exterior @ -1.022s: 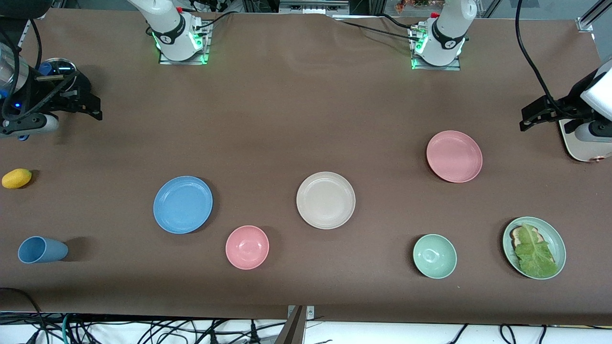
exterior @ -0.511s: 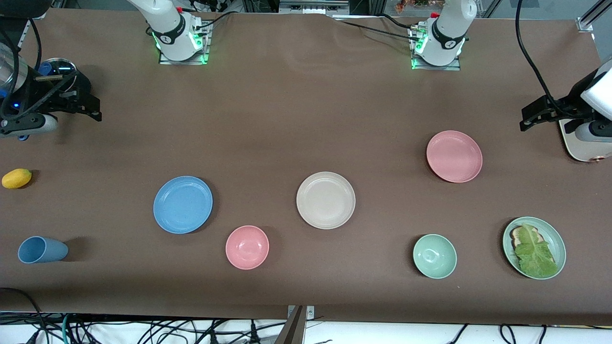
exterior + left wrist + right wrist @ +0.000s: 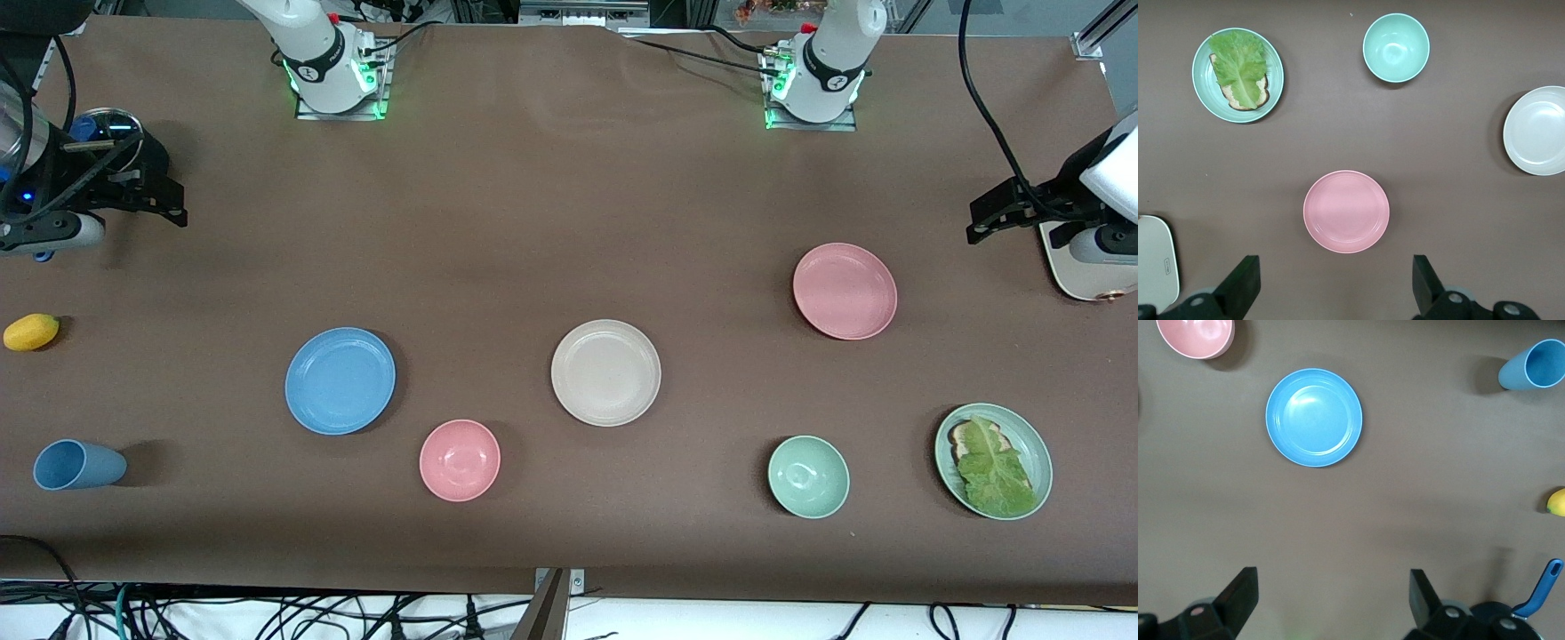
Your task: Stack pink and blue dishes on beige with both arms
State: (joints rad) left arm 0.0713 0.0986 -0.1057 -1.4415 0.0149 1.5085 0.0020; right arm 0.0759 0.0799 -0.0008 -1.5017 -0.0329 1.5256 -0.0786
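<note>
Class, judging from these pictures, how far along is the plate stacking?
Done: nothing; the round cream-beige plate lies bare. In hand: nothing; the open left gripper hangs above the flat pink plate, the open right gripper above the flat light-blue plate. Left: stacking both plates on beige.

A pink bowl (image 3: pixel 460 460) and a mint-green bowl (image 3: pixel 808 476) stand on the brown counter (image 3: pixel 533 222). Toward the left arm's end, a green plate (image 3: pixel 1036 444) carries lettuce (image 3: pixel 994 469) over bread. Toward the right arm's end, a blue cup (image 3: pixel 78 465) lies on its side, nearer the camera than a yellow lemon (image 3: pixel 31 332)
</note>
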